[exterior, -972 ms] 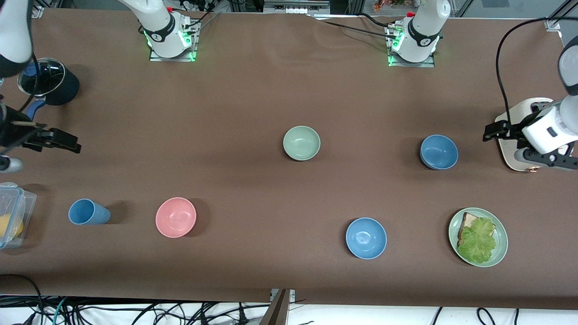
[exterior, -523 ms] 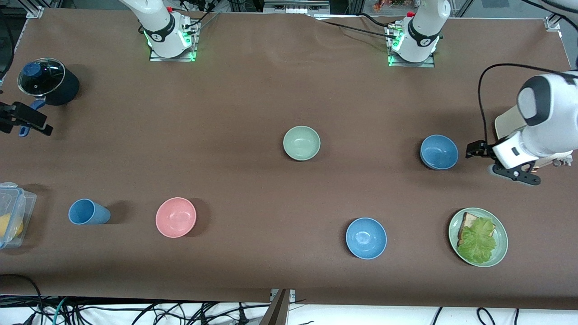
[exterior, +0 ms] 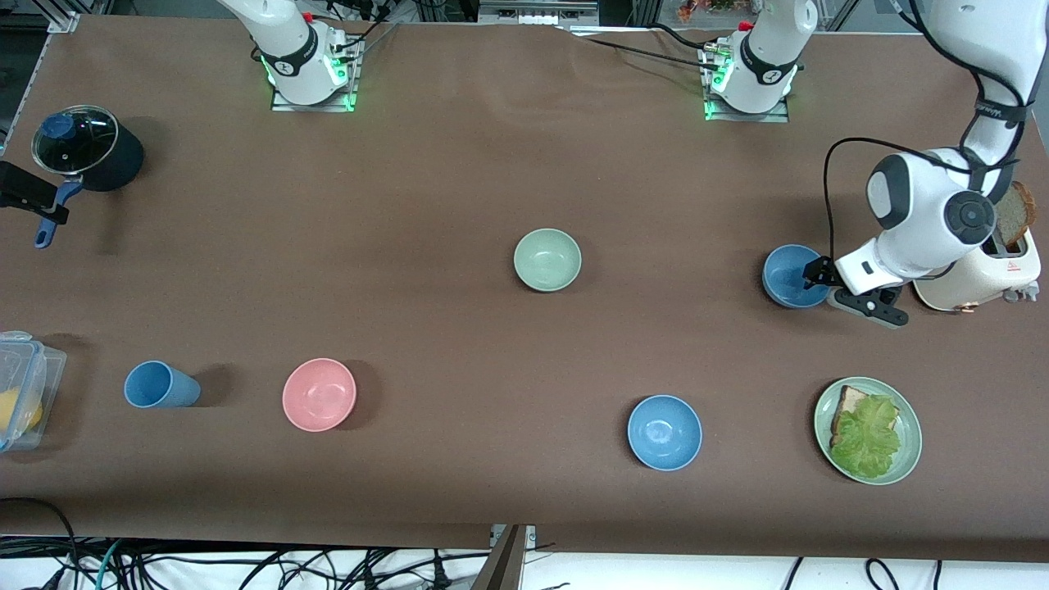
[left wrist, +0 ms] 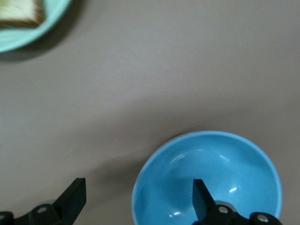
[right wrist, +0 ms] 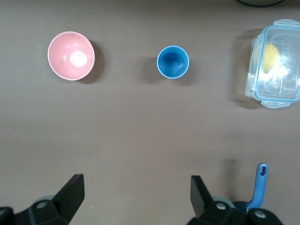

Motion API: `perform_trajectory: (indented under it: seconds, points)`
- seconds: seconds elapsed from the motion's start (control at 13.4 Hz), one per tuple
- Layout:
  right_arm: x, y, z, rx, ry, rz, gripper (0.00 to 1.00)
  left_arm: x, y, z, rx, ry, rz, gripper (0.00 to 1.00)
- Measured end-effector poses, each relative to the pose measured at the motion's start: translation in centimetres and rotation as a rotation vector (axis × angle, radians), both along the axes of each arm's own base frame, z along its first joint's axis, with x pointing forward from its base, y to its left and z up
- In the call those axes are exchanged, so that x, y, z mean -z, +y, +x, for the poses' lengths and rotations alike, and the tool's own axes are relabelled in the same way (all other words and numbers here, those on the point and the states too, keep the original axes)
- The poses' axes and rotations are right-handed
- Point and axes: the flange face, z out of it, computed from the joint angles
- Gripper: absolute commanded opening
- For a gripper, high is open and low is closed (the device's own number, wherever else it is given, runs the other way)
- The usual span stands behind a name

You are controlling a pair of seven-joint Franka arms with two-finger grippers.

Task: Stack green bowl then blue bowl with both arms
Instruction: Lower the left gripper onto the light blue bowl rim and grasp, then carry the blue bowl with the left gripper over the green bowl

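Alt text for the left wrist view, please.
The open left gripper straddles the rim of a blue bowl, one finger over its inside and the other over the brown table. A green plate with bread sits at the frame's edge.

We see two white arms with smooth rounded shells. The left arm carries dark grey round caps on its joints, one with a small ring mark at its centre, and a black band with pale lettering around its upper link. A black cable loops from it at about nine o'clock. The left pincer is small and black, with wedge-shaped fingers and silver screws at their roots. Both bases glow green on metal plates, each with a red cap. The right pincer shows black too.
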Motion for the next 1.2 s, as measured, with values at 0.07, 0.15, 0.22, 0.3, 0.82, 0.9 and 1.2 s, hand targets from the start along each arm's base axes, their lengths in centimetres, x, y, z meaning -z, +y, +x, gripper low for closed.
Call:
perform_trajectory:
  seconds: [0.07, 0.15, 0.22, 0.3, 0.82, 0.9, 1.2]
  points:
    - [0.1, 0.2, -0.1, -0.007, 0.010, 0.002, 1.00, 0.8, 0.0, -0.2, 0.033, 0.004, -0.003, 0.98]
    - [0.2, 0.5, -0.2, -0.013, 0.023, 0.004, 1.00, 1.3, -0.1, -0.2, 0.055, 0.007, -0.004, 0.82]
    - [0.3, 0.9, -0.2, -0.019, 0.035, 0.007, 1.00, 1.6, -0.2, -0.3, 0.071, 0.012, -0.005, 0.58]
    - [0.4, 1.1, -0.3, -0.024, 0.042, 0.007, 1.00, 1.9, -0.2, -0.3, 0.084, 0.015, -0.004, 0.35]
    - [0.5, 1.0, -0.3, -0.028, 0.050, -0.032, 1.00, 1.7, -0.2, -0.2, 0.110, 0.010, -0.001, 0.00]
    - [0.5, 1.0, -0.3, -0.029, 0.050, -0.033, 1.00, 1.7, -0.2, -0.2, 0.126, 0.008, -0.001, 0.00]
    - [0.5, 1.1, -0.2, -0.030, 0.051, -0.033, 1.00, 0.0, -0.4, 0.1, 0.157, -0.013, 0.003, 0.00]
